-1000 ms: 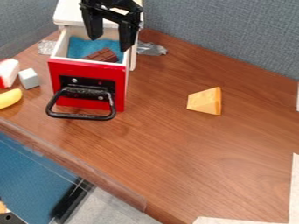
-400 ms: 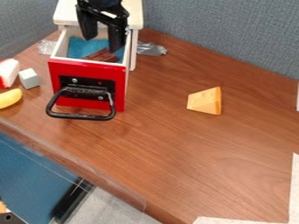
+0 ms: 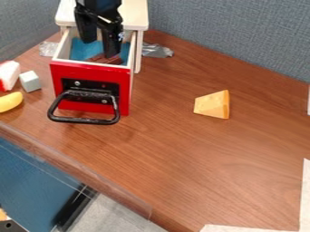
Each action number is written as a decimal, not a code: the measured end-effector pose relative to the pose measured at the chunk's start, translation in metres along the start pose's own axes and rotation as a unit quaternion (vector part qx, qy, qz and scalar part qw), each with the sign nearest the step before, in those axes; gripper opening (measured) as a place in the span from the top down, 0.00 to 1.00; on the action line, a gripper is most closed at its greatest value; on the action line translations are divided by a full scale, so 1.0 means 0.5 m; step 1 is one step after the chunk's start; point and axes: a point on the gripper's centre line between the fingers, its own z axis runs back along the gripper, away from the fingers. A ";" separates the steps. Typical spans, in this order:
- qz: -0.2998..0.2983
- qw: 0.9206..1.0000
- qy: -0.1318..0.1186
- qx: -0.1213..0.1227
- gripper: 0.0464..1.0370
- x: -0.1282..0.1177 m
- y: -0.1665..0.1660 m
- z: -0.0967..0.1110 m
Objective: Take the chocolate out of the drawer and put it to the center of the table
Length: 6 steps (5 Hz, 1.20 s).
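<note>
My gripper [image 3: 99,49] hangs over the drawer at the upper left, its two fingers apart and pointing down. The right finger stands in front of the brown chocolate [image 3: 113,60] and hides part of it; whether they touch I cannot tell. The chocolate lies on the blue lining inside the pulled-out drawer [image 3: 91,86], which has a red front and a black handle. The wooden table [image 3: 176,145] spreads to the right and front of the drawer.
A yellow cheese wedge [image 3: 212,104] sits right of the drawer. Left of it are a grey cube [image 3: 30,81], a yellow banana [image 3: 10,101] and a white-and-red piece [image 3: 8,75]. The white cabinet top [image 3: 134,16] rises behind.
The gripper has moved left and down toward the chocolate, and its fingers have drawn closer together. Drawer and table objects have kept their places.
</note>
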 end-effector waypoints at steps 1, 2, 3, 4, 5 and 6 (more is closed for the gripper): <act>-0.014 1.000 0.001 0.007 0.04 -0.010 0.004 -0.013; -0.027 1.000 -0.004 0.013 0.04 -0.020 0.008 -0.029; -0.039 0.999 -0.013 0.018 0.04 -0.022 0.012 -0.037; -0.043 0.998 -0.023 0.029 0.04 -0.019 0.022 -0.037; -0.044 0.999 -0.016 0.028 0.04 -0.021 0.025 -0.056; -0.041 0.999 -0.015 0.029 0.04 -0.020 0.029 -0.071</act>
